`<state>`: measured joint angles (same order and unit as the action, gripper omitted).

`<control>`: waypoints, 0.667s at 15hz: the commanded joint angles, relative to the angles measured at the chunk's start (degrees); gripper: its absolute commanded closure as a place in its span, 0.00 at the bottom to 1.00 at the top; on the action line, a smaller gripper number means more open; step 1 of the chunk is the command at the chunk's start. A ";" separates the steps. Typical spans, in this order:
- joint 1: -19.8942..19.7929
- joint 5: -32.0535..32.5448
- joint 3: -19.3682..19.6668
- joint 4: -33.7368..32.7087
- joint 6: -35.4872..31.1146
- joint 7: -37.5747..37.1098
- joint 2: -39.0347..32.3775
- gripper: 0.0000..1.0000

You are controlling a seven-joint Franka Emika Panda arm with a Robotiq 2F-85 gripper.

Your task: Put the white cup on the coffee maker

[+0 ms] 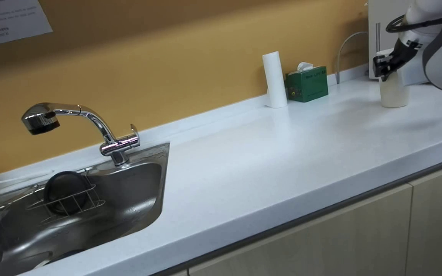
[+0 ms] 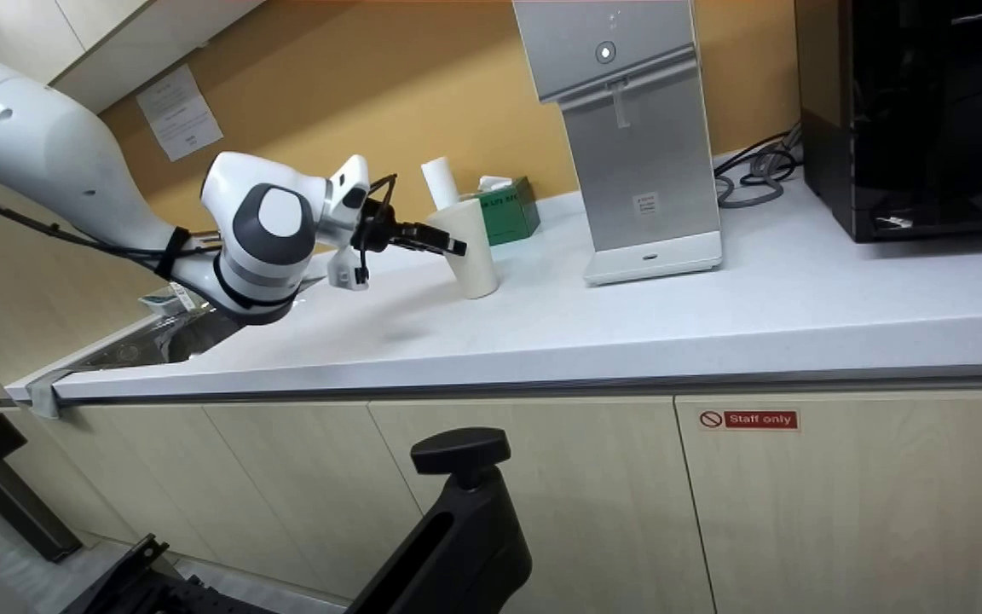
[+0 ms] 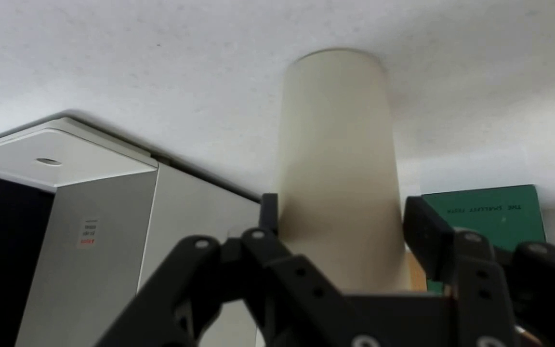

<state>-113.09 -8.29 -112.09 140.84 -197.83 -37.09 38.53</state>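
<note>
Near the coffee maker (image 2: 638, 162), inside the tabletop's (image 1: 282, 153) back edge, the white cup (image 3: 340, 159) is clamped by the end effector (image 3: 341, 213).

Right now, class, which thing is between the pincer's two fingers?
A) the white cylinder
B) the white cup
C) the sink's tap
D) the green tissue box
B, because the wrist view shows the fingers of the pincer on either side of the white cup, while in an exterior view the green tissue box stands apart, by the wall.
</note>
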 commanded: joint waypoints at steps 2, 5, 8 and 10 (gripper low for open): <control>1.67 -3.88 2.32 0.56 0.08 4.44 -1.31 0.58; 5.07 -6.52 6.49 2.37 0.11 6.36 -1.75 0.58; 8.12 -9.44 10.89 3.72 0.90 7.79 -0.71 0.58; 9.08 -10.68 12.86 4.61 1.97 8.51 -0.69 0.58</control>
<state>-106.31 -17.10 -102.46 143.81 -197.19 -30.27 38.33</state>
